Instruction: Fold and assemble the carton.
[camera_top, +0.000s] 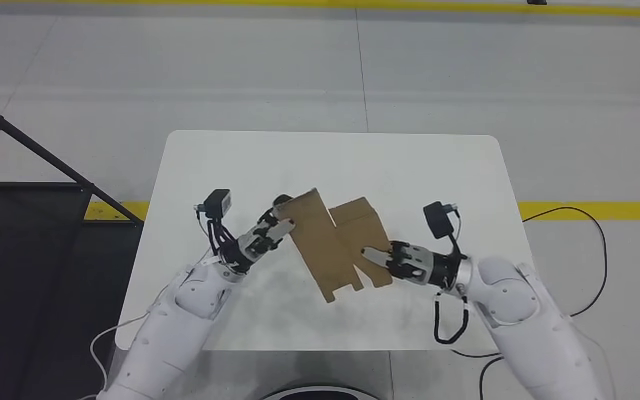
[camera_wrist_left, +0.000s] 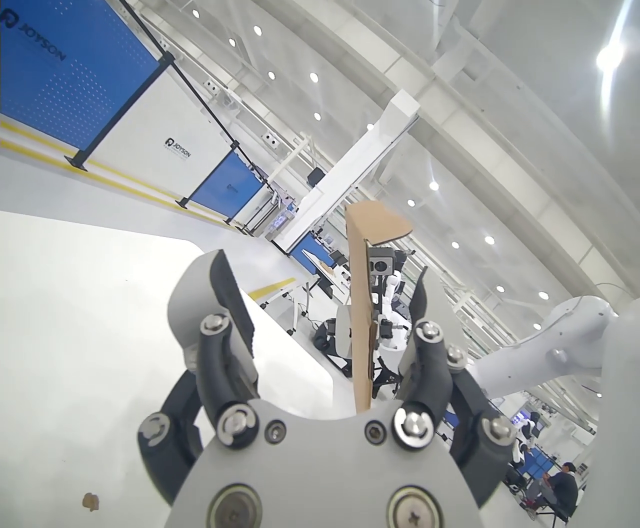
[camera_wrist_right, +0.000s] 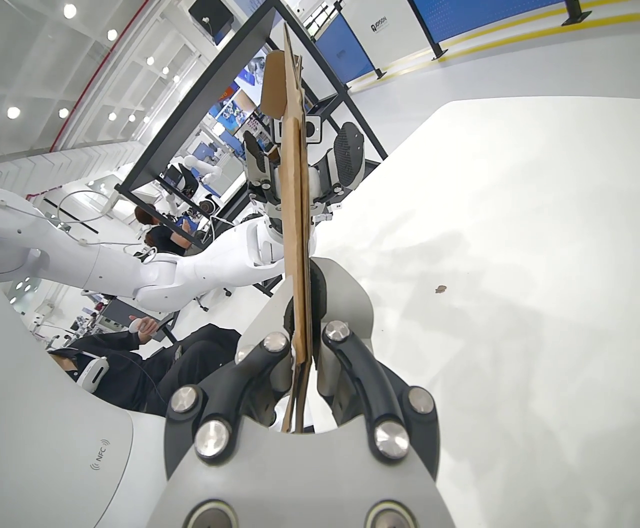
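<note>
Hanging above the middle of the table (camera_top: 450, 170), the flattened carton (camera_top: 335, 245) is clamped by the right gripper (camera_wrist_right: 300, 300); the left gripper (camera_wrist_left: 322, 280), spread wide around its other edge, should be closed squarely.

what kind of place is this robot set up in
Most likely a big factory-style robotics hall. A high ceiling carries rows of round lights. Blue partition panels and yellow floor lines mark off bays, and another white robot stands at a station beyond the table.
</note>
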